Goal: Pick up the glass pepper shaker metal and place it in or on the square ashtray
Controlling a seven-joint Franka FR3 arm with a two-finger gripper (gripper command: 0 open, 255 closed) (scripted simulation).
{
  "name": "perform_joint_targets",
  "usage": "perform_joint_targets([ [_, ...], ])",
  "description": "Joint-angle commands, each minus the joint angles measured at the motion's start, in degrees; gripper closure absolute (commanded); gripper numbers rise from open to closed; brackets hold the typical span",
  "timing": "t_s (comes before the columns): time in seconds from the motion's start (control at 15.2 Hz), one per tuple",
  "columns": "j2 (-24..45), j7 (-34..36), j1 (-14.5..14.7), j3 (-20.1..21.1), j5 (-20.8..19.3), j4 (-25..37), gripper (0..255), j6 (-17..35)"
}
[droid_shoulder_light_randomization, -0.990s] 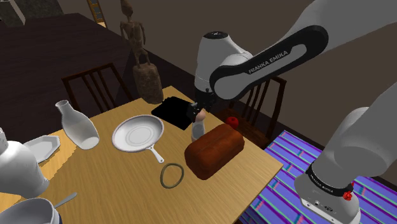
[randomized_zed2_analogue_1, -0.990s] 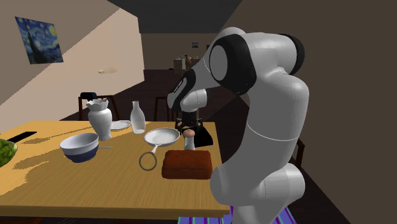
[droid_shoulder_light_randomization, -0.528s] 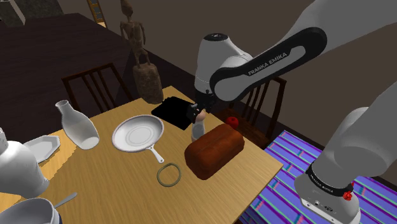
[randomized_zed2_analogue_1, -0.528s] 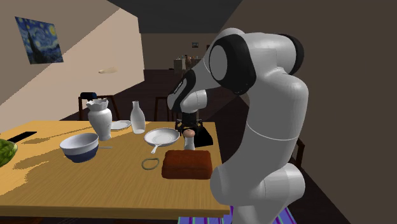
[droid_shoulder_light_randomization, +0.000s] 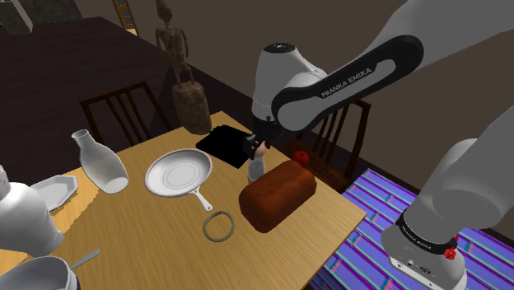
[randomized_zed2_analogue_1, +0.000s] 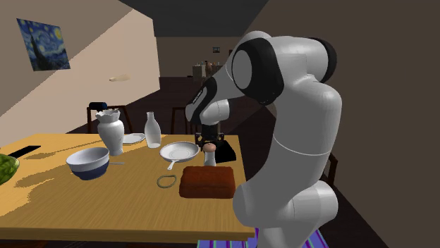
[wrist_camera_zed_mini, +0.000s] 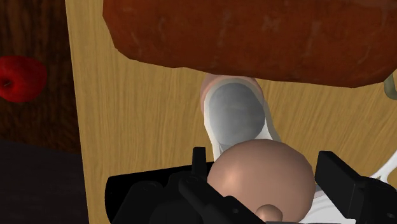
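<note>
My fingers [wrist_camera_zed_mini: 340, 181] stand narrowly apart on either side of the shaker [wrist_camera_zed_mini: 236, 118], level with its rounded cap [wrist_camera_zed_mini: 261, 173]. As far as I can judge there is a thin gap at each one, so nothing is held yet. The shaker stands upright on the table [droid_shoulder_light_randomization: 165, 222], a little in from the edge. It is just beside the loaf [droid_shoulder_light_randomization: 278, 194] and near the black ashtray [droid_shoulder_light_randomization: 221, 142] at the far corner.

The step in hand is the grasp. The cap is domed and looks smooth, so a pinch at its crown could slip off. I should sink a little lower, so the fingers meet the shaker below the cap's widest part, then close evenly with it centred. The loaf is close, so I keep my fingers off it and lift straight up. Only then do I carry across, high enough to clear the ashtray's rim. The shaker is tall and narrow and could tip, so I set it down gently.
</note>
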Motion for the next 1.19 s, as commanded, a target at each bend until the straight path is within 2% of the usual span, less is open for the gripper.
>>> perform_joint_targets([
  [0.0, 0.0, 0.0, 0.0, 0.0, 0.0, 0.0, 255, 0.0],
  [1.12, -5.5, -1.9, 0.3, -1.3, 1.9, 7.6, 255, -12.9],
])
